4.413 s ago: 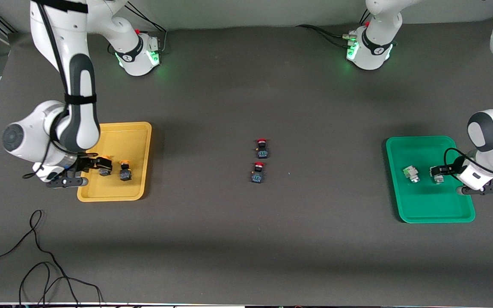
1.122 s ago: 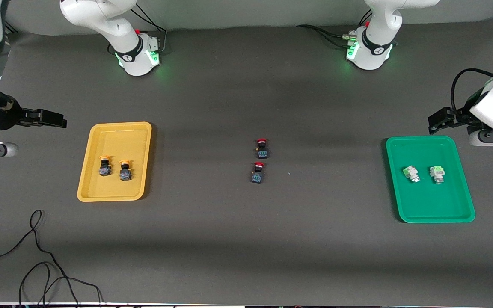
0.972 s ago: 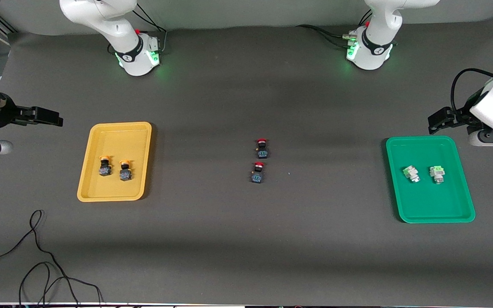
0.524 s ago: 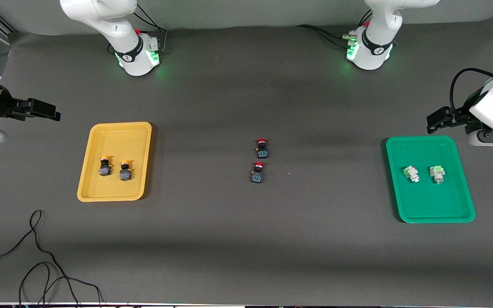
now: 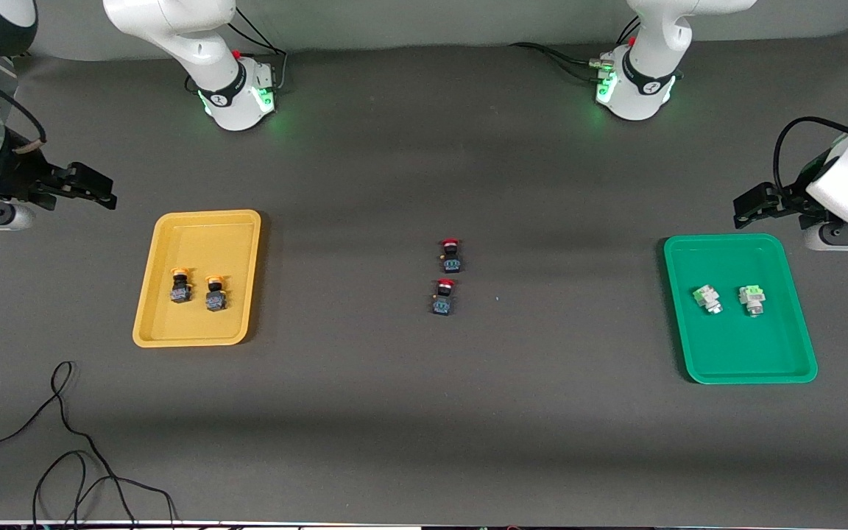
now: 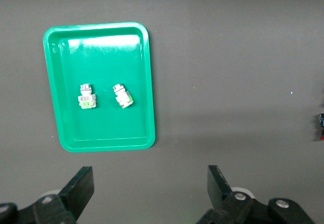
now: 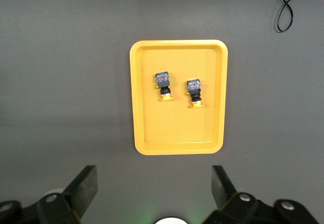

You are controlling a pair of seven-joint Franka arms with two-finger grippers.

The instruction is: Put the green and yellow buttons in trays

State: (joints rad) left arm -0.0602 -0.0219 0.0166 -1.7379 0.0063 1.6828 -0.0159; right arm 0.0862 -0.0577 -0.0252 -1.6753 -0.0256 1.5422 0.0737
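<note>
Both yellow buttons (image 5: 195, 286) lie in yellow tray (image 5: 203, 224), both green buttons (image 5: 729, 299) in green tray (image 5: 726, 243). Sorting looks done (red switches (image 5: 447, 275) stay mid-table). Left gripper (image 5: 749, 208) & right gripper (image 5: 93, 188) hang released, empty, off the trays' outer ends; next: park.

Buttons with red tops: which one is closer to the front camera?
The red button lying lower in the front view is closer; the other red button lies just above it, toward the robots' bases. Both lie on the bare table, outside the trays.
</note>
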